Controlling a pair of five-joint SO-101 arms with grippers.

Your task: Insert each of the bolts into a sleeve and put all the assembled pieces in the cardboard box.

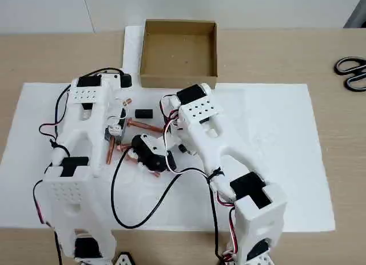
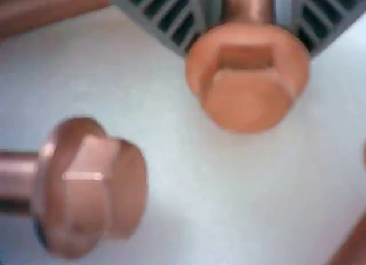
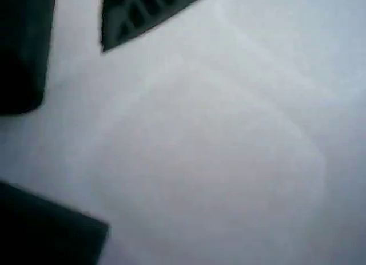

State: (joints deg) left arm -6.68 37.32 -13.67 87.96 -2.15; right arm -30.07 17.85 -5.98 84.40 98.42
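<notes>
several copper bolts (image 1: 144, 126) beside black sleeve (image 1: 143, 113)

High view overhead, facing table (image 1: 343, 150); wrist views close above white sheet (image 1: 274, 162).

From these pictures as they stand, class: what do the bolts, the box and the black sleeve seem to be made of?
Bolts: copper-coloured with a soft sheen, probably metal, perhaps plated. Box: matte brown cardboard, with plain folded walls. Sleeve: matte black, perhaps plastic or rubber; too small to tell.
</notes>
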